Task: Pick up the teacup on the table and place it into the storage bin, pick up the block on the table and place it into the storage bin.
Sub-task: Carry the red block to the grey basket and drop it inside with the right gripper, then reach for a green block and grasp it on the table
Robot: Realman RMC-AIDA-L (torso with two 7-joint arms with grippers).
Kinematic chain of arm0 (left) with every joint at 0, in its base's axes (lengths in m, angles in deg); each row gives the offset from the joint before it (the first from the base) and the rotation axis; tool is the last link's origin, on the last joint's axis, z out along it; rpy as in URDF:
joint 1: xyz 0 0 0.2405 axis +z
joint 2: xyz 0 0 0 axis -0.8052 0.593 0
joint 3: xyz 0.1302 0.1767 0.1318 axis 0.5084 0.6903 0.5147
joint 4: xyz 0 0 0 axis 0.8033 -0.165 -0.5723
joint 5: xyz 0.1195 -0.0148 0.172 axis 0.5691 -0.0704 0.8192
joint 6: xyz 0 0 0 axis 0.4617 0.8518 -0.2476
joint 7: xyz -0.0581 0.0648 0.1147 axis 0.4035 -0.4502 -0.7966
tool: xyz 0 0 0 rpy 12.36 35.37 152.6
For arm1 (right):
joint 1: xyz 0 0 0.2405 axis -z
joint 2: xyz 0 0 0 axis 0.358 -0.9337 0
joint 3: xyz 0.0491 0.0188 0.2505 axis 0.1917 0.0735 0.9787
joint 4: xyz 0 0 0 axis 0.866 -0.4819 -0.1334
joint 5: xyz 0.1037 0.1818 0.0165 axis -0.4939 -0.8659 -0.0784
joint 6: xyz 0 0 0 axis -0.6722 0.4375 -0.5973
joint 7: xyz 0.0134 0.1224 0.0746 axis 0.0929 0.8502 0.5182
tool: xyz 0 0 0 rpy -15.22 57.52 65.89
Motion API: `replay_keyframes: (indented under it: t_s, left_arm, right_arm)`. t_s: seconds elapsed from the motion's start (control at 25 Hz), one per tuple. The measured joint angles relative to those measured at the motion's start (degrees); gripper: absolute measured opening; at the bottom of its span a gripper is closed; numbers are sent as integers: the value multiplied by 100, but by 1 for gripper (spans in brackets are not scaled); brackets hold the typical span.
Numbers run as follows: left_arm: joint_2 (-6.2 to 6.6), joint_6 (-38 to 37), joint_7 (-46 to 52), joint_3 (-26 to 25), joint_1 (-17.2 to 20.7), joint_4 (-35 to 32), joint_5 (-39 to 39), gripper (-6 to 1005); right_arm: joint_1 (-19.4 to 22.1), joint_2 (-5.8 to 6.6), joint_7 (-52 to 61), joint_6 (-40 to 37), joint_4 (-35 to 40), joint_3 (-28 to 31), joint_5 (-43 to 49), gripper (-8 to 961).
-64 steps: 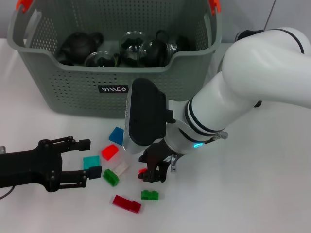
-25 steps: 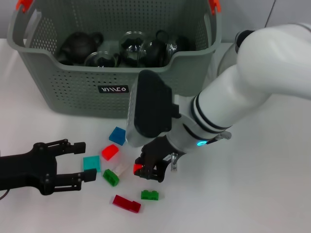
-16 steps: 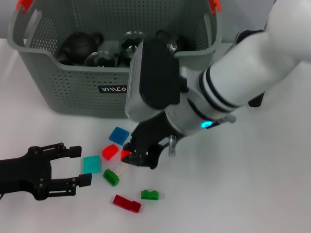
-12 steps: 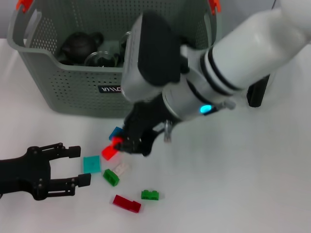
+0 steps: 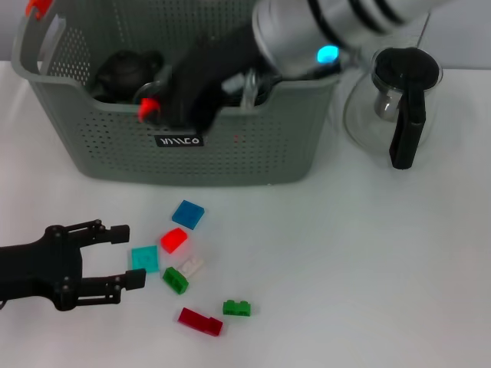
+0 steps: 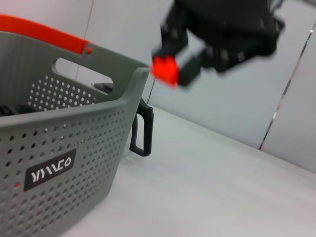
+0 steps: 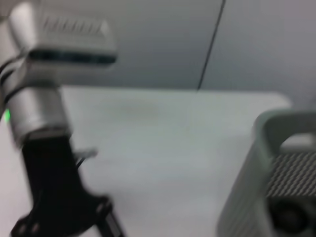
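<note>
Carrying a small red block in its closed fingers, the right gripper sits in the upper left of the head view, at the front rim of the storage bin; whether the block has cleared the rim cannot be told. The left wrist view shows the block pinched beside the bin's rim. Inside the bin lie dark teapots and glassware, so the teacup step looks finished, though no single teacup is clear. Loose blocks remain on the white table at lower centre: blue, red, teal, green. The left gripper rests at lower left, fingers spread wide and empty. A glass carafe stands at upper right.
</note>
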Motion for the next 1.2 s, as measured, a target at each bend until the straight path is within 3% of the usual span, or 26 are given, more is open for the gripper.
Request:
replay_keyframes:
  t_s: [0.32,0.72,0.88,1.2]
  left_arm:
    - [-21,50,-3,-8,-65,-6,-3,830]
    - [-16,77,-3,-16,-89,-1,-3,830]
    - [-3,79,3,-20,-90,1,-3,830]
    - [11,66,-5,-61,-102,0,15,830]
  right_arm:
    - [-304,1,11,286,-178,841,500,210]
    - [-770,20,184,1467,-1766,945,946,237]
    - [-753,18,186,1662,-1840,920,978,248]
    - [-543,-2,187,1705,-1561,902,944,405]
